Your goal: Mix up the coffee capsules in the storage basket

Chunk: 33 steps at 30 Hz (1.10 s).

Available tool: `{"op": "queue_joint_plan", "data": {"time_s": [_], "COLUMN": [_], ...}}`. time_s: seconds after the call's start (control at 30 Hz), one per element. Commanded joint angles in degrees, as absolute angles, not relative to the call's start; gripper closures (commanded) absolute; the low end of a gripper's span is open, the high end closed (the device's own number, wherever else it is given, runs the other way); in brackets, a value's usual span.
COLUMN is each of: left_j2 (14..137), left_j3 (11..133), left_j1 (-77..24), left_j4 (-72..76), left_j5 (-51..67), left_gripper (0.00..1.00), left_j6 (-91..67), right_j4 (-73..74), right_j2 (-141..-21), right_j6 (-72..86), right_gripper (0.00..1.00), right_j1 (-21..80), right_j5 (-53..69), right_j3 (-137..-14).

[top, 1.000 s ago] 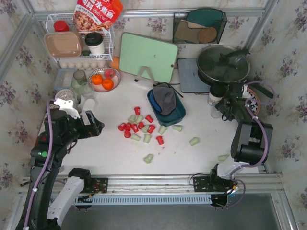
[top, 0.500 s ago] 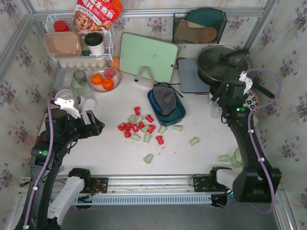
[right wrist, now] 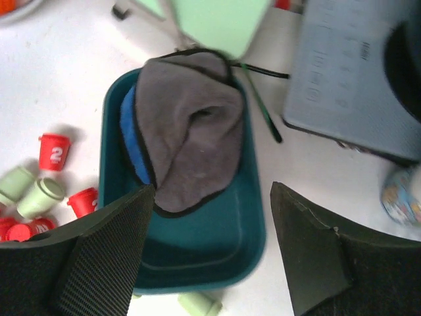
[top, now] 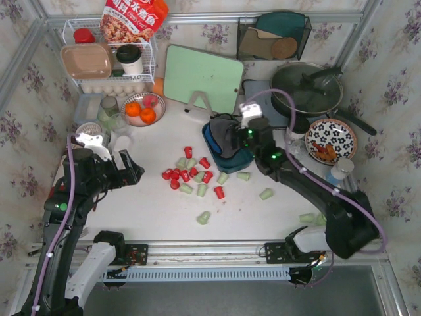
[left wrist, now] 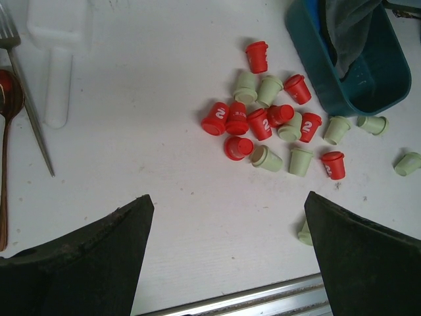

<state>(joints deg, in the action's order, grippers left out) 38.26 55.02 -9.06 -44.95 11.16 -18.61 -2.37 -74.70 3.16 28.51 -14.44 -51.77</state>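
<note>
The right claw (right wrist: 212, 191) hung wide and empty directly above the storage basket (right wrist: 197, 263). A crumpled grey cloth (right wrist: 191, 131) with a blue edge filled the far half of the basket, whose long axis ran roughly near-to-far on the white worktop (left wrist: 164, 79). The coffee capsules (left wrist: 263, 125) lay outside it, clustered just beside its left wall. Red and pale green ones were mingled, some standing and some tipped on their sides, with a few green strays nearer the rail. The left claw (left wrist: 227, 201) hovered wide and empty, short of the cluster.
</note>
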Motion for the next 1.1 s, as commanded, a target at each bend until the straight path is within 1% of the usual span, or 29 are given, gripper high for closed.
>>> {"op": "queue_joint_plan", "data": {"time_s": [0.0,0.17,0.33,0.53,0.63,0.7,0.8,0.83,0.93,0.97,1.0,1.07], "left_j2": [38.73,39.13,39.68,40.26,40.71,40.94,41.28,41.34,41.39,41.4,41.47,41.57], "left_j3": [54.93,54.94,54.85,54.82,54.89,54.84,54.84,54.85,54.76,54.68,54.67,54.71], "left_j1": [-8.96,-8.96,-8.87,-8.4,-8.2,-8.11,-7.92,-7.83,-7.65,-7.57,-7.49,-7.44], "left_j4": [-43.5,-43.46,-43.33,-43.15,-43.12,-43.03,-42.93,-42.93,-42.94,-42.9,-42.83,-42.82], "left_j5": [11.06,11.06,11.33,11.59,11.91,12.1,12.37,12.47,12.48,12.47,12.41,12.45], "left_gripper": [0.0,0.0,0.0,0.0,0.0,0.0,0.0,0.0,0.0,0.0,0.0,0.0], "left_j6": [-18.82,-18.87,-18.86,-18.81,-18.91,-19.03,-19.15,-19.16,-19.17,-19.21,-19.19,-19.23], "right_j4": [-14.75,-16.35,-14.63,-12.16,-12.24,-12.22,-11.98,-11.87,-11.16,-10.92,-10.71,-10.13], "right_j2": [-83.38,-93.53,-102.47,-108.01,-108.83,-108.88,-108.96,-109.1,-109.65,-109.83,-109.77,-109.24], "right_j6": [-10.44,-15.82,-21.26,-24.31,-25.1,-25.49,-25.92,-26.07,-26.35,-26.34,-26.39,-26.37], "right_gripper": [0.2,0.19,0.19,0.19,0.22,0.28,0.42,0.5,0.85,0.94,1.0,1.0], "right_j1": [33.59,33.74,33.75,33.75,33.75,33.6,33.65,33.58,33.28,33.15,33.21,33.18], "right_j5": [-13.93,-12.67,-13.02,-13.33,-13.47,-13.18,-12.88,-12.94,-13.45,-13.73,-14.01,-14.15], "right_j3": [-53.2,-58.54,-64.73,-69.53,-69.87,-69.81,-69.83,-69.93,-70.36,-70.46,-70.53,-70.49]}}
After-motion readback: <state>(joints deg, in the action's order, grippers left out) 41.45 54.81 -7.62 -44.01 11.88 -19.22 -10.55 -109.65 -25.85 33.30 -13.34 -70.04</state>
